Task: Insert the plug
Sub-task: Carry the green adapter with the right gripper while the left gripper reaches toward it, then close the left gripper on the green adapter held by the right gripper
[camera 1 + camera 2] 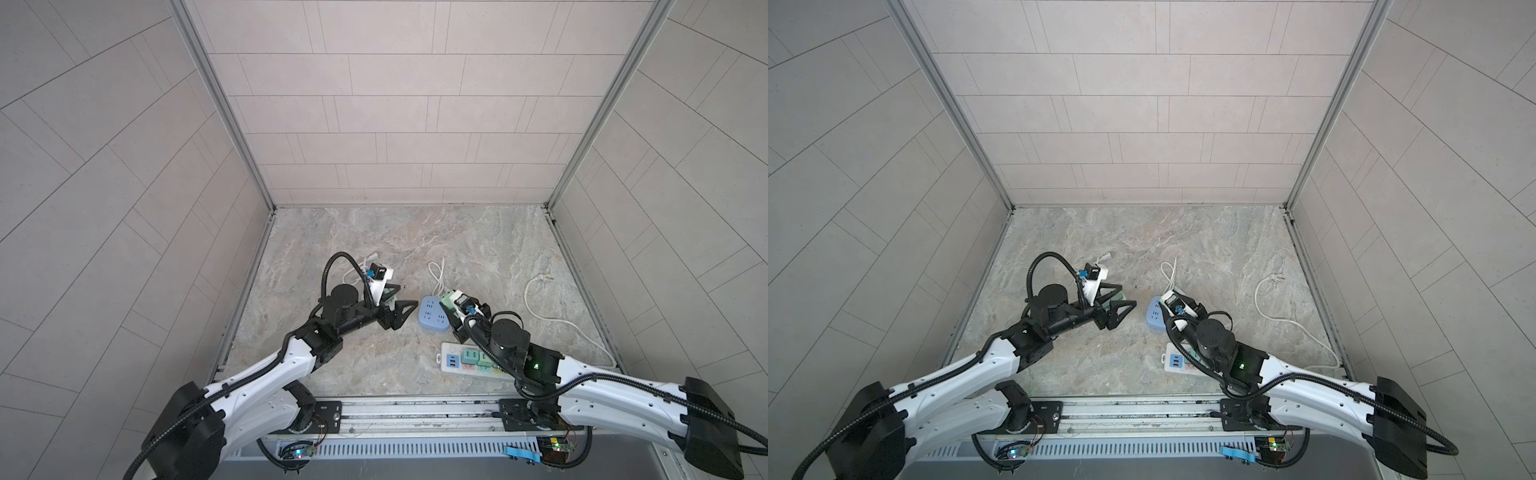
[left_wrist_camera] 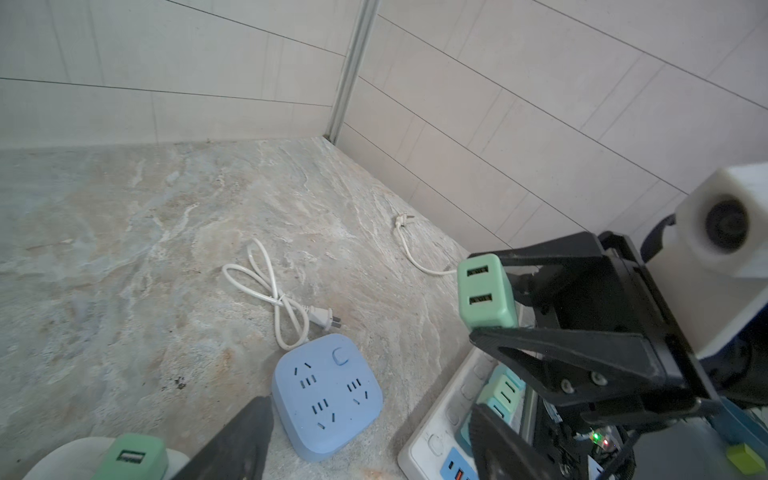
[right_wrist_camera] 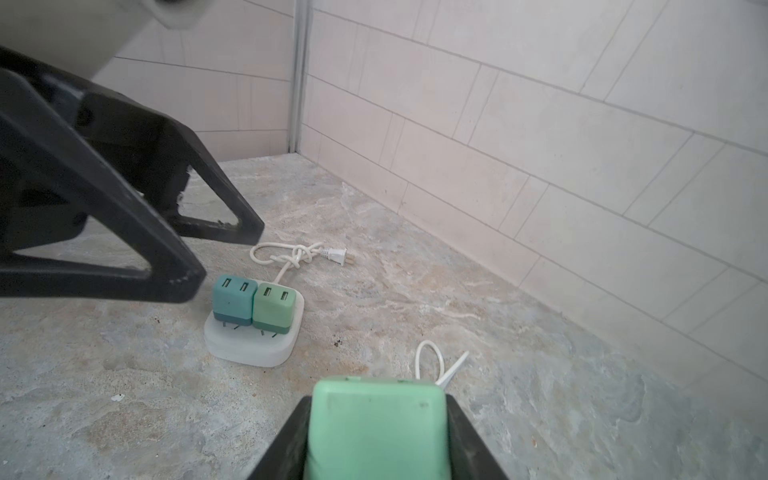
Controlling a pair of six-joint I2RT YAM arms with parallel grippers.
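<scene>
Tiled walls (image 1: 395, 104) are seen enclosing a marble-patterned bench (image 1: 374, 249) on three sides. At the left, a white socket block (image 3: 249, 345) is set flat on the bench. A teal adapter (image 3: 232, 301) and a green adapter (image 3: 272, 309) are seated in it side by side, touching, and its knotted cord (image 3: 291, 257) is laid just behind. The left gripper (image 1: 401, 298) is positioned over this block with its jaws apart, and nothing is held between them. Near the middle, a blue socket block (image 1: 434, 318) is placed face up, with its looped white cord (image 2: 266, 282) laid on the far side. The right gripper (image 2: 486, 297) is clamped on the green plug (image 3: 376, 428). The plug is held clear of the bench just beside the blue block's right edge, not inserted, with its two USB ports turned toward the left arm. Further right and nearer the front, a long white power strip (image 1: 451, 360) is partly hidden under the right arm, with several adapters seated in it. At the far right, a loose white cable (image 1: 540, 307) is trailed across the bench near the right wall.
</scene>
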